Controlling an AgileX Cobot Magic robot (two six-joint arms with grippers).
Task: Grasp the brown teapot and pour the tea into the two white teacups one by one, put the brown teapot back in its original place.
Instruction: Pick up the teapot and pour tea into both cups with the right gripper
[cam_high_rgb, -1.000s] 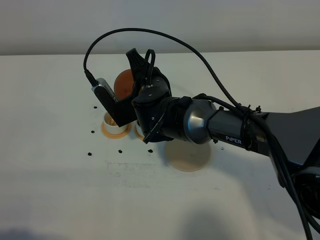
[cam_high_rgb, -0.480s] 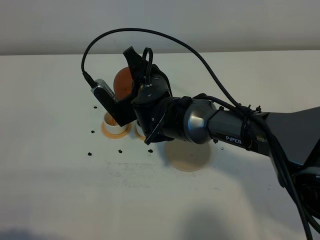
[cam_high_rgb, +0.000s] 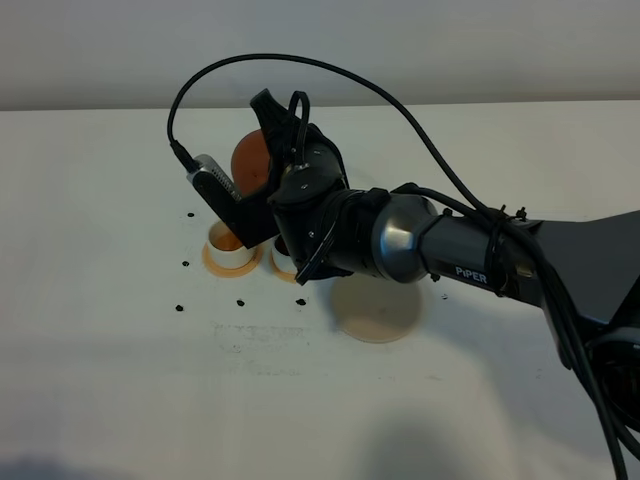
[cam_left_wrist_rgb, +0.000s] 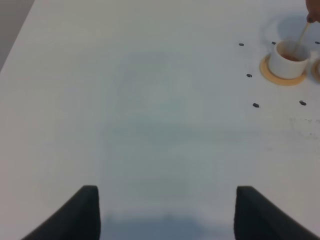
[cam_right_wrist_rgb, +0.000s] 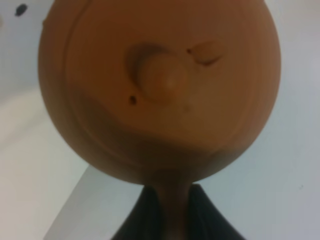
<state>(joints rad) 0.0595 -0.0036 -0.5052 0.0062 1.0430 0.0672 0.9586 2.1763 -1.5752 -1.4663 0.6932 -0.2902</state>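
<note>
Brown teapot (cam_right_wrist_rgb: 160, 90) hangs tilted above one white teacup (cam_left_wrist_rgb: 287, 60), your right gripper (cam_right_wrist_rgb: 169, 205) pinching its handle while tea (cam_left_wrist_rgb: 301, 36) streams in. Your left gripper (cam_left_wrist_rgb: 165, 215) sits spread, well apart.

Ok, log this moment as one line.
phase: pouring | right gripper: shut on brown teapot | tea streaming into teacup | left gripper: open | beige coaster: no teapot
</note>
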